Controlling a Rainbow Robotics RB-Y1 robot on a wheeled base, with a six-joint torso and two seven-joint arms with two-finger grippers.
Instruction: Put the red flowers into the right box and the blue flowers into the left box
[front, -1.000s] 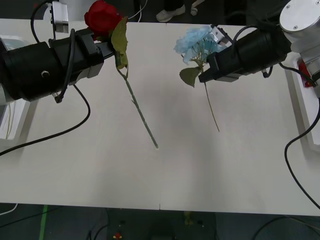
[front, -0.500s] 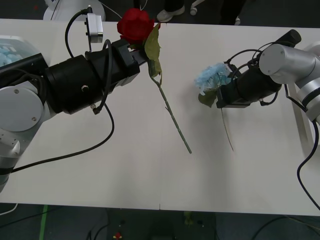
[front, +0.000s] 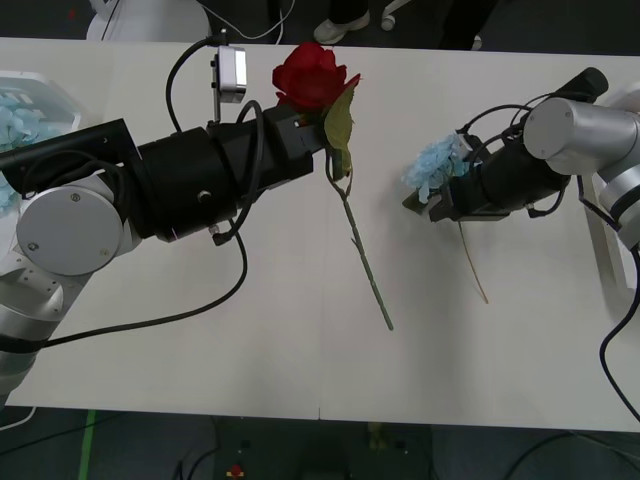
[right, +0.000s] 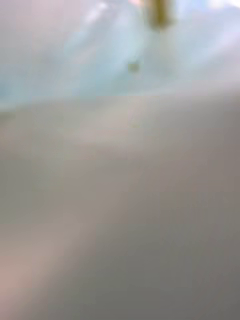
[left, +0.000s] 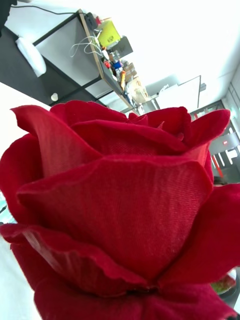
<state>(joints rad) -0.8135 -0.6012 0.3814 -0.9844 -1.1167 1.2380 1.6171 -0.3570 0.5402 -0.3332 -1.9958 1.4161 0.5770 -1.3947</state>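
A red flower (front: 312, 75) with a long green stem hangs above the table's far middle, and my left gripper (front: 303, 128) is shut on the stem just under the bloom. In the left wrist view the red bloom (left: 120, 210) sits very close to the camera. Right of centre, my right gripper (front: 447, 198) is opening at a pale blue flower (front: 434, 165), whose thin stem trails toward the near side. The right wrist view shows blurred pale blue petals (right: 100, 55) against the tabletop. The left box (front: 48, 82) at the far left edge holds blue flowers (front: 12, 118). The right box (front: 604, 240) shows its rim at the right edge.
The white table (front: 250, 350) is bare across its near half. Black cables loop down from both arms over the table, one near the left arm (front: 235, 290) and one at the right edge (front: 610, 350).
My left arm has carried the red flower rightward toward the table's middle. My right arm has brought the blue flower nearer and lower, with its forearm swung out to the right.
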